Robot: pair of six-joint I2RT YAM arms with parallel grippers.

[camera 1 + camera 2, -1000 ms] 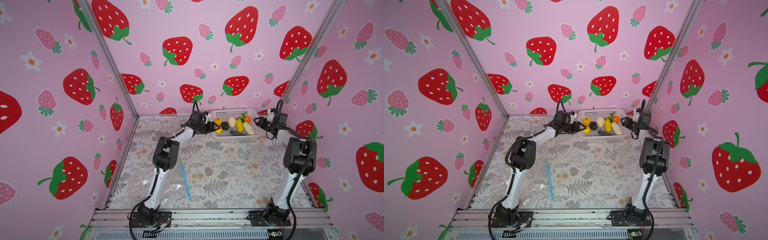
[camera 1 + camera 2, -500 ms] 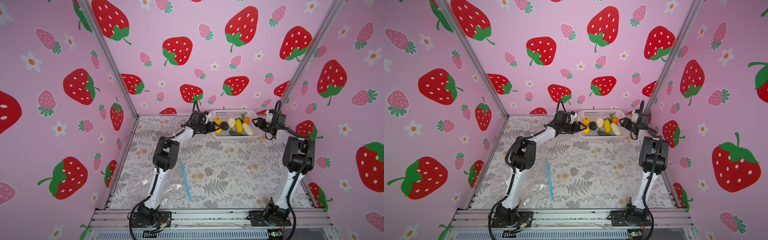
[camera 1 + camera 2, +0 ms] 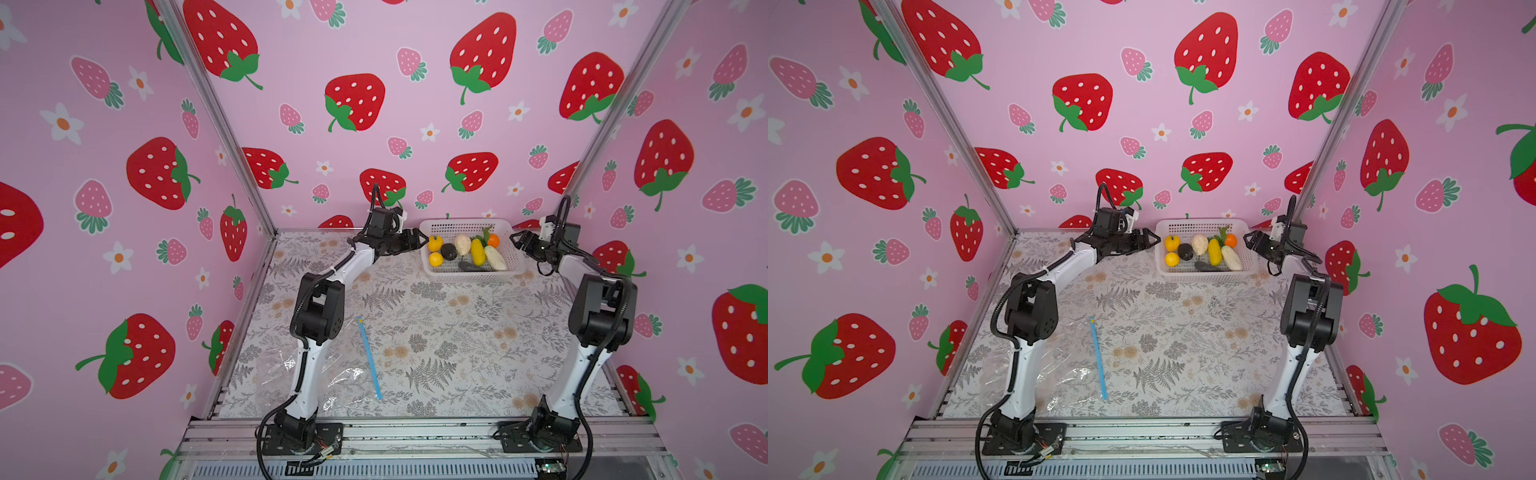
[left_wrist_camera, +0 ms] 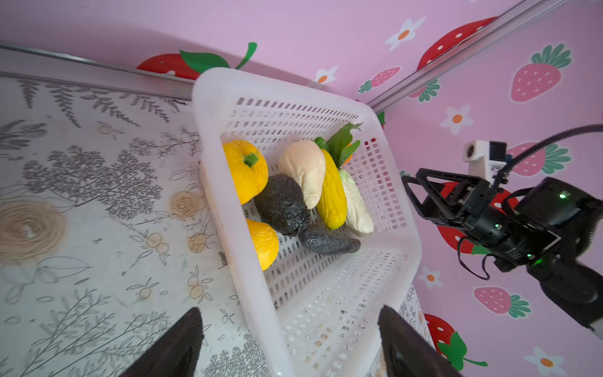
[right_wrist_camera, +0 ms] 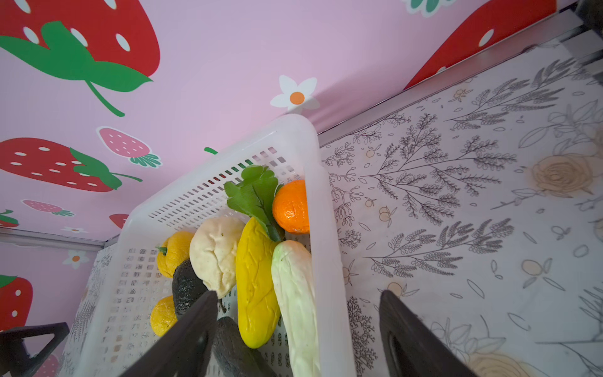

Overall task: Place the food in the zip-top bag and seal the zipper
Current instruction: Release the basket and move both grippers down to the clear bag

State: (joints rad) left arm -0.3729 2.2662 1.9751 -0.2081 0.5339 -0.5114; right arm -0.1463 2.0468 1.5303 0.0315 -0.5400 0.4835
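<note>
Flanking food (in basket) | left tool released | right tool released

Pink walls with red strawberries and white flowers, table white with grey ferns and tan roses. White basket, food in yellow, orange, cream, black, leafy green. Clear bag with a light blue strip.

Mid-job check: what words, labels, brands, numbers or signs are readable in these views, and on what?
None readable.
The basket, the zip-top bag, its zipper, the food and the strawberry wallpaper show no lettering.
Any marking on the arm housings is too small to read.
</note>
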